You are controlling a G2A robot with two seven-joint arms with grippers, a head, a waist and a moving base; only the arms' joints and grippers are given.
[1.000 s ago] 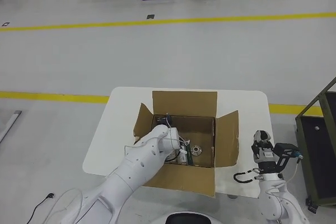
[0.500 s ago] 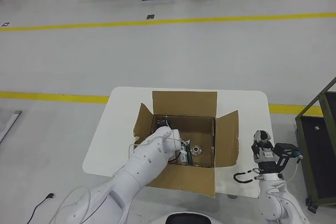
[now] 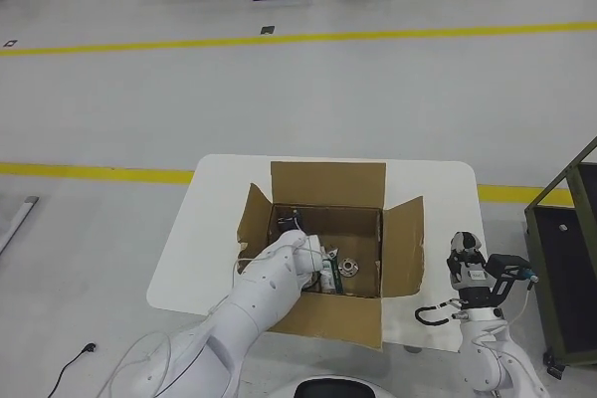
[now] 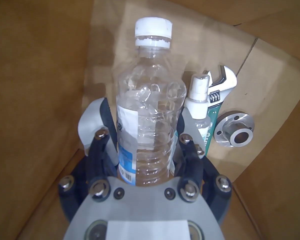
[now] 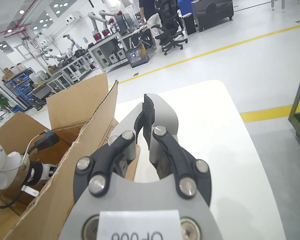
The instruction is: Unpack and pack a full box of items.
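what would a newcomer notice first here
A clear water bottle with a white cap, between the left gripper's closing fingers inside the open cardboard box. Beside it on the box floor are a spray bottle, a wrench and a metal flange. The right gripper hangs shut over the white table.

The left hand [image 4: 143, 114] and right hand [image 5: 145, 112] are grey, with black links and silver screws.

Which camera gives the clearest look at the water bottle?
The left wrist view: the bottle shows close up, cap to label, between the left claw's closing fingers. In the top view the arm covers it inside the box; the right wrist view faces the box's outer wall.
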